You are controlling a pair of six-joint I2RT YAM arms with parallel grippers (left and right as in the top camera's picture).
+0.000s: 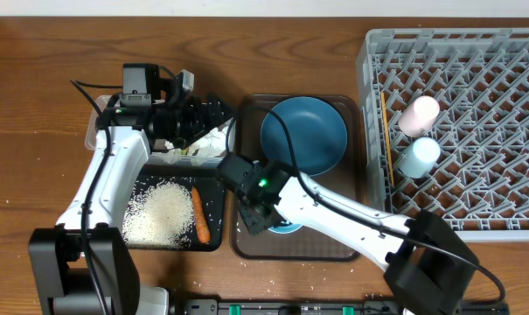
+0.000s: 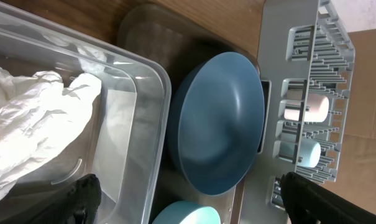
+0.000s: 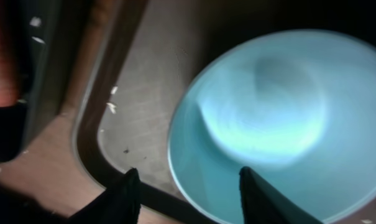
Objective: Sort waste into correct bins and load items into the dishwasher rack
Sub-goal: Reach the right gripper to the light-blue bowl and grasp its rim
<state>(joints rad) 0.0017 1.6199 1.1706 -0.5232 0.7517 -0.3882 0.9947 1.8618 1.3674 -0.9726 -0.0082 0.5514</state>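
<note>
Overhead: rack [image 1: 500, 105] w/ pink cup [image 1: 419, 114]

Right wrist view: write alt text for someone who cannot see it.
The right pincer hangs open over the rim of a bowl with pale blue inside, one fingertip outside it and one over its inside. The bowl sits on a brown tray flecked with rice grains.

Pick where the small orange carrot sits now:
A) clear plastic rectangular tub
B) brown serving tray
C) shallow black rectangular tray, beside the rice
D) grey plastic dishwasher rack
C: in the overhead view the small orange carrot lies inside the shallow black rectangular tray, right beside the pile of white rice grains.
</note>
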